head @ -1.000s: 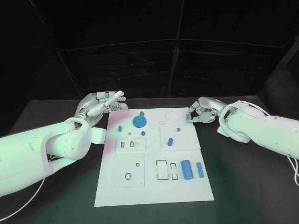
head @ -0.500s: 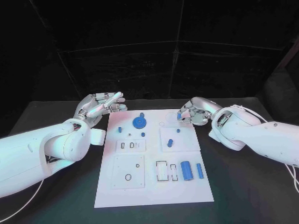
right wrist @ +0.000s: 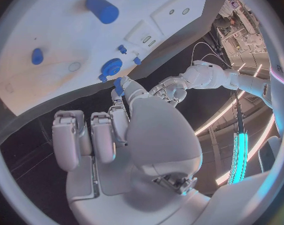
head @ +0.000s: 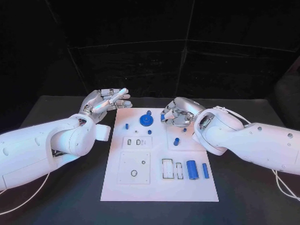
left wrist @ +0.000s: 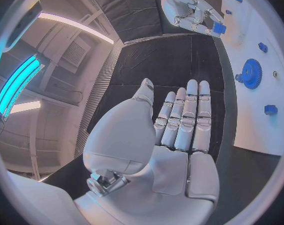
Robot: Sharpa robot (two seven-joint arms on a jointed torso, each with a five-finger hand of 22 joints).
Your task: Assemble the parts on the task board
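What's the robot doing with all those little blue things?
It is putting small blue parts together on a white task board. The right robot hand pinches one small blue part in its fingertips, above the far end of the board, near the blue gear. The left robot hand holds nothing, with its fingers out straight, beside the board's far left corner. Other blue pieces, like a cylinder, lie on the board.

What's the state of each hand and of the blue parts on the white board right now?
left hand: open, fingers straight, beside the task board, holding nothing.
right hand: pinches a small blue part above the board's far end.
blue gear: flat on the board.
blue cylinder: lying on its side.
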